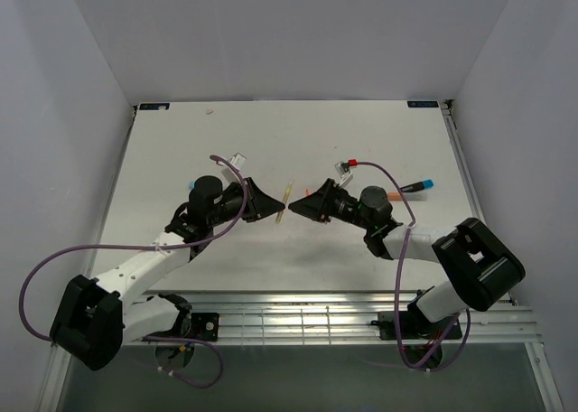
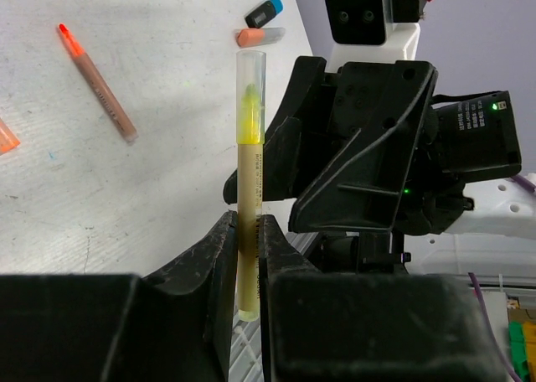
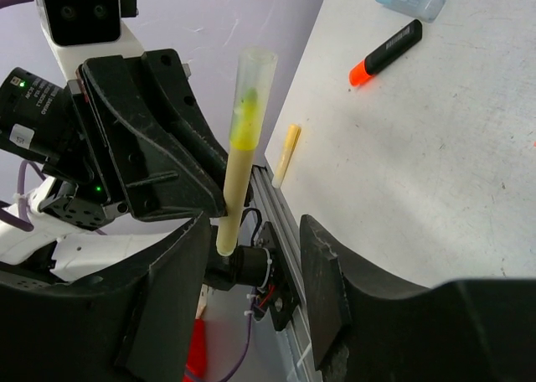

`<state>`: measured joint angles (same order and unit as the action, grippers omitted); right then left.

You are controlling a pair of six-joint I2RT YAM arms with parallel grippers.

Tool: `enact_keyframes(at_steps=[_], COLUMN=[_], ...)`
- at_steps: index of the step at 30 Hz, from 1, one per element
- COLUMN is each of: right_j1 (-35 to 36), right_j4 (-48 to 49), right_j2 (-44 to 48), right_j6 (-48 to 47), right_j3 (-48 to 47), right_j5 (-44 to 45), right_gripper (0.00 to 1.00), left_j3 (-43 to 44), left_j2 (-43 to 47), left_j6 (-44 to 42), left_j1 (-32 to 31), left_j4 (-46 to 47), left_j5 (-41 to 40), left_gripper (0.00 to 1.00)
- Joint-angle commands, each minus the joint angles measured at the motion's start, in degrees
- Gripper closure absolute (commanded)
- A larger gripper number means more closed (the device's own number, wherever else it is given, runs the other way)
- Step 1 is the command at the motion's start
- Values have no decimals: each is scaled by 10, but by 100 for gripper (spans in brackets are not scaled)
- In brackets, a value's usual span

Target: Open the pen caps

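Jaws of the left gripper [image 1: 274,210] clench a yellow pen [image 1: 285,202] over the middle of the surface [image 1: 289,141], its clear cap [image 2: 250,80] on. The right gripper [image 1: 296,204] faces it, both arms reaching inward, its jaws parted just short of the pen.
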<state>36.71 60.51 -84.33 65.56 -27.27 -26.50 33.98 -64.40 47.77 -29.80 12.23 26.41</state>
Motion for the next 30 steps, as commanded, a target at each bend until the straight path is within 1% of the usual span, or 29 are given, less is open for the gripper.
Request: enact_keyframes(at_steps=[1,5,11,13,27,29,30], right_j1=[-3,-3,-3,-2,19,23,25], right_j4=[51,69,82,87,108,108,109], right_j2=[-10,-18,-30,-35,-74,-79,-80], right_j6=[3,8,16,22,35,36,36], right_j3=[-19,-19,-26,-29,-59,-62,-63], right_j5=[7,13,15,14,19,19,17], right_gripper=[48,53,55,58,68,71,77], left_j3=[-11,-16,-17,-18,-19,-19,-19], left_j2=[22,27,28,27,26,24,23], left_j6=[4,7,10,12,22,22,23], left_j1=[-5,-6,-9,-10,-19,-19,-19], left_j4=[14,17,19,21,32,34,35], left_j5=[11,11,11,9,7,6,4], left_gripper=[100,100,100,100,100,100,100])
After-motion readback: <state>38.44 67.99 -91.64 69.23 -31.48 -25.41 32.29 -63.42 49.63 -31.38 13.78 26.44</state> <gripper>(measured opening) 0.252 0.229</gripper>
